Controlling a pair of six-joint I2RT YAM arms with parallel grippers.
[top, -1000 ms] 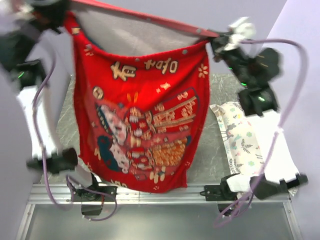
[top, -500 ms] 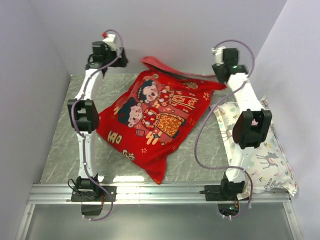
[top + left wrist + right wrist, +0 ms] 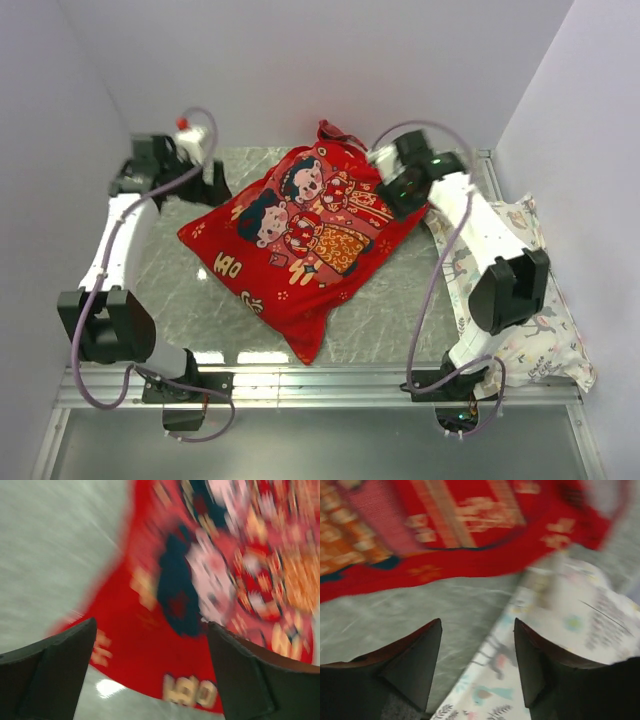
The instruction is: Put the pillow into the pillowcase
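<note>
pillowcase (image 3: 300, 235) down from hanging, now lying flat | left gripper (image 3: 150, 630) let go, swung down, jaws apart | right gripper (image 3: 477, 627) released, dipped to its right edge

The red pillowcase (image 3: 300, 240) lies flat on the desk (image 3: 170, 270), cartoon couple facing up, between the 2 hands. Its left edge is beside the left hand (image 3: 151, 625), its far right corner by the right hand (image 3: 478, 625).

A blurred red fabric pillowcase with gold print (image 3: 445, 525) spans the top of the frame, a white floral animal-print pillow (image 3: 570, 630) fills the lower right, and the grey stone-patterned table (image 3: 410, 610) shows between them, above the right gripper (image 3: 477, 625) with its dark fingers parted.
</note>
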